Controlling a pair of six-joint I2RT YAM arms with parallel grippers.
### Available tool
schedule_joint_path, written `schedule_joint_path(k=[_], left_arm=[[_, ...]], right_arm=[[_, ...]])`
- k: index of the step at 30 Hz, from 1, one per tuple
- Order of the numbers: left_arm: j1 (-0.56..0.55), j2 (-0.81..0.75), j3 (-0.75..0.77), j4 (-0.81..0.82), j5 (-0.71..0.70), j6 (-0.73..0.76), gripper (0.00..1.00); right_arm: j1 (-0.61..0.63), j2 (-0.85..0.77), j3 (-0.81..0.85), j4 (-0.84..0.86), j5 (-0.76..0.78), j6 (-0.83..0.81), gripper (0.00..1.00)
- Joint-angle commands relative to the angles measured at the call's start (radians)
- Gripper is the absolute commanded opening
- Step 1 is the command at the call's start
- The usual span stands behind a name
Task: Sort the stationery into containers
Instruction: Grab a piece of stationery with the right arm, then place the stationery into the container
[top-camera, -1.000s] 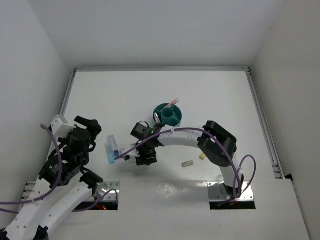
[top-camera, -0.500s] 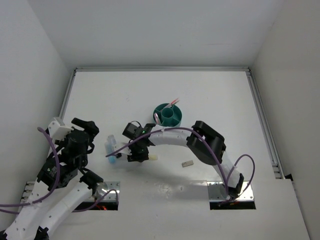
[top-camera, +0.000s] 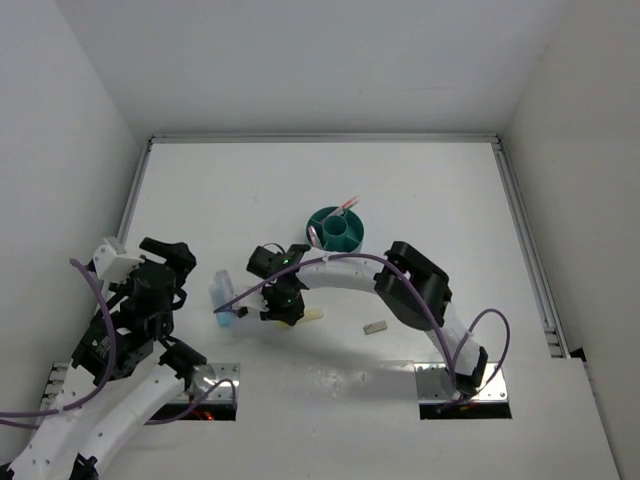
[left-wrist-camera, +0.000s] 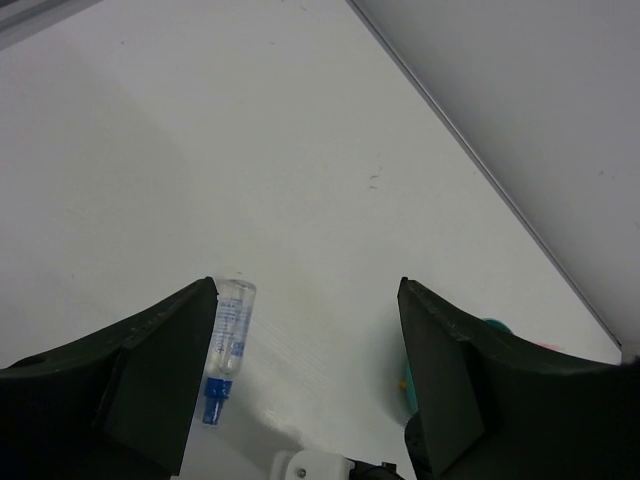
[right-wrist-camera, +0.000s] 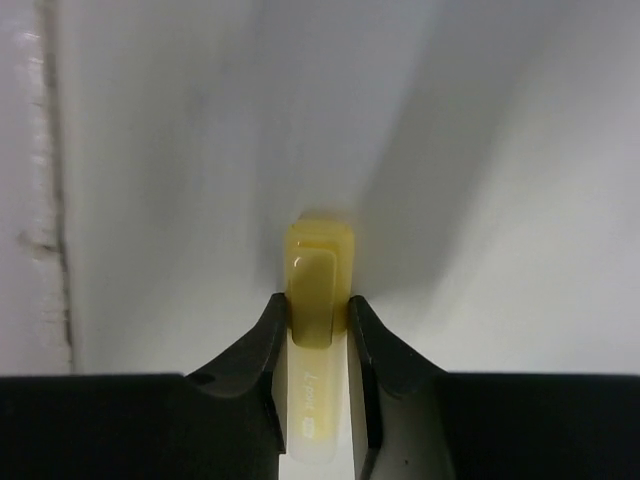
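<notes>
- The yellow marker, glossy stubby plastic with a flat clip, is pinched across its width by the right fingers, and its long axis runs out past their tips.
- The teal organiser, round and hard-walled, lies further up the matte white surface and to the right of that grasp; the right arm is nearer.
- The left fingers are spread and hold nothing, above a clear blue-capped marker.
</notes>
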Motion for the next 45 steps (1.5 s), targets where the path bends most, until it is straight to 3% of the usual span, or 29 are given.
schedule_joint_path(k=[1, 7, 15, 19, 26, 31, 38, 45], left_arm=[[0.007, -0.029, 0.006, 0.009, -0.013, -0.016, 0.79], [0.007, -0.029, 0.006, 0.009, -0.014, -0.038, 0.77], [0.007, -0.001, 0.006, 0.036, -0.004, -0.029, 0.76], [0.007, 0.008, -0.003, 0.045, 0.005, -0.028, 0.76], [0.007, 0.037, -0.023, 0.091, 0.036, -0.028, 0.76], [0.007, 0.046, -0.041, 0.111, 0.054, -0.019, 0.76], [0.007, 0.046, -0.05, 0.122, 0.072, -0.019, 0.76], [0.007, 0.046, -0.061, 0.131, 0.082, -0.01, 0.76]], right_arm=[[-0.026, -0.157, -0.051, 0.17, 0.186, 0.127, 0.0], [-0.06, -0.501, -0.282, 0.583, 0.514, 0.259, 0.0], [-0.121, -0.671, -0.499, 0.956, 0.878, 0.42, 0.0], [-0.177, -0.73, -0.633, 1.126, 0.997, 0.518, 0.0], [-0.26, -0.792, -0.806, 1.462, 1.046, 0.494, 0.0], [-0.32, -0.769, -0.806, 1.502, 1.037, 0.497, 0.0], [-0.371, -0.63, -0.715, 1.422, 0.94, 0.707, 0.0], [-0.4, -0.55, -0.684, 1.386, 0.856, 0.764, 0.0]])
